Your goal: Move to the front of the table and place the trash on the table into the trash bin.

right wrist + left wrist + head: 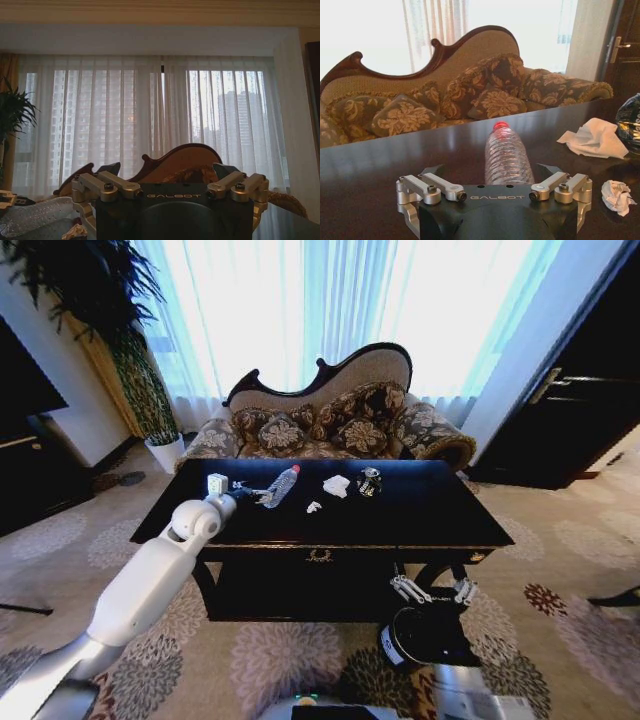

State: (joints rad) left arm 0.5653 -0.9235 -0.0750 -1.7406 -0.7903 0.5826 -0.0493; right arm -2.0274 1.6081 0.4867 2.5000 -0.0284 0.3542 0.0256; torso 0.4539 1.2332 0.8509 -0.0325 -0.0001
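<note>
Left gripper outstretched over table, fingers spread around bottle.

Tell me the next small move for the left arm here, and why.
Probably ease the left gripper forward along the bottle, then close. The bottle lies on the table between the open fingers, red cap pointing away, not yet gripped. The right gripper hangs low in front of the table, above the trash bin.

Hotel-style living room or lounge; carved dark-wood patterned sofa with floral cushions; tall sheer white curtains; floral beige carpet; glossy dark wooden coffee table with gold trim; potted palm.
</note>
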